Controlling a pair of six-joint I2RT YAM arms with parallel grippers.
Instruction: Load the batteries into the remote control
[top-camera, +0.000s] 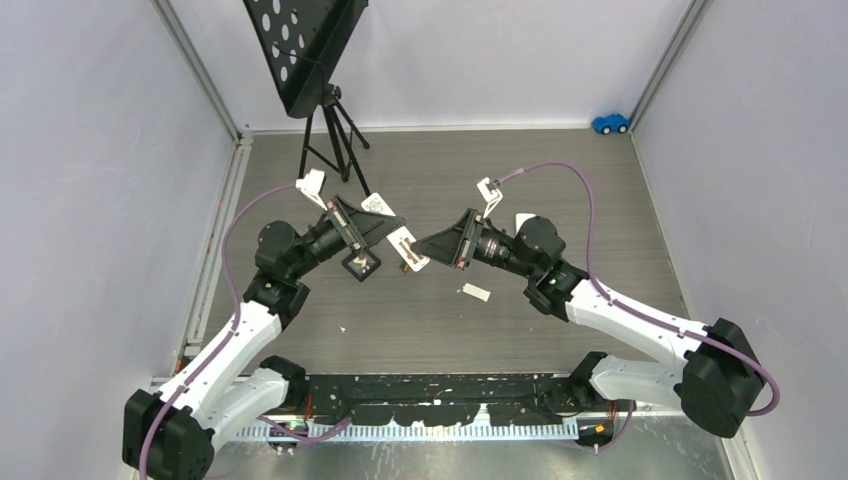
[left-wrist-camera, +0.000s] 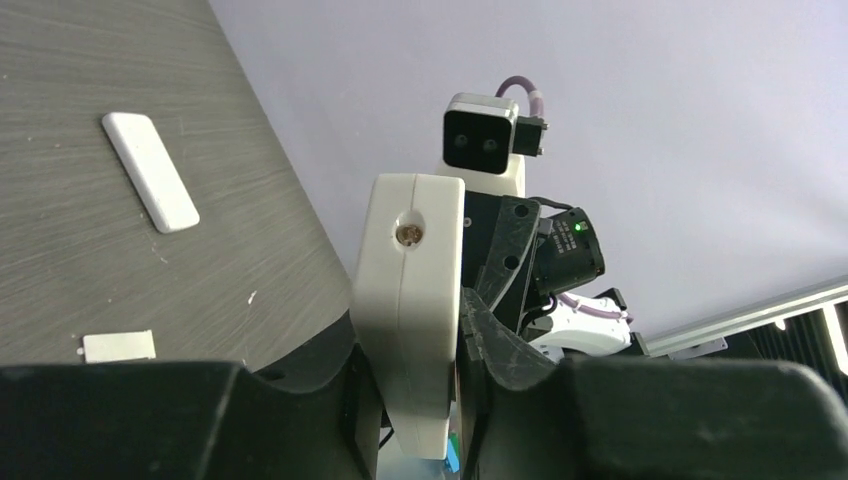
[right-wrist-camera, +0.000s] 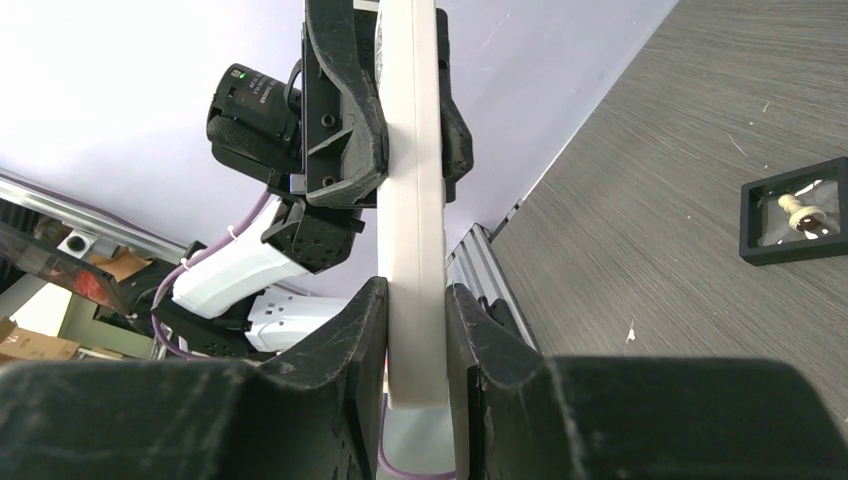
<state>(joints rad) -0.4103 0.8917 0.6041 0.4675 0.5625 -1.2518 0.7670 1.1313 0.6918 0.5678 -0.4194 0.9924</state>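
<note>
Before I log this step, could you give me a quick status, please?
Status: left gripper and right gripper both shut on remote. One pawn-like piece in black tray. Nothing blocking; cover on table.

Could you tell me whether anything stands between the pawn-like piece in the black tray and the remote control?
Nothing visible covers the pawn-like piece in its open tray or lies between it and the remote. Left gripper and right gripper both hold the remote.

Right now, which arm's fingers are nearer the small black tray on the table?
Left. The left fingers, clamped on the remote, sit just beside the black tray. The right fingers hold the remote's other side, farther from the tray.
</note>
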